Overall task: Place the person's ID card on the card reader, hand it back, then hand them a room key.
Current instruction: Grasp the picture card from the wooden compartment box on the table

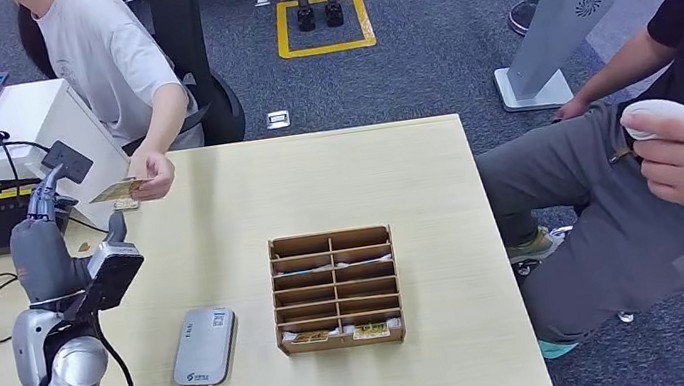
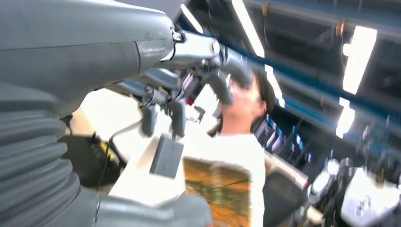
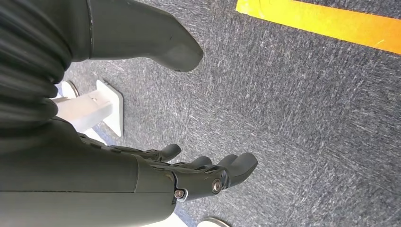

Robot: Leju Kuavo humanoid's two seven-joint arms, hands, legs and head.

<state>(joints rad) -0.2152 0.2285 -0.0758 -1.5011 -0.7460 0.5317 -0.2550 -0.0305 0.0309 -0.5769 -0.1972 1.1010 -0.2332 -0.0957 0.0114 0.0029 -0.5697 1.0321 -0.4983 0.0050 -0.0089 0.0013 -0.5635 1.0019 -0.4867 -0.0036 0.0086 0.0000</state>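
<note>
thin ID card, yellowish-brown, flat, glossy

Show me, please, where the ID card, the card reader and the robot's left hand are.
ID card point(image 1: 118, 190), head view, middle of its face.
card reader point(image 1: 204, 347), head view, centre of its top.
left hand point(image 1: 48, 249), head view, back of the hand.
</note>
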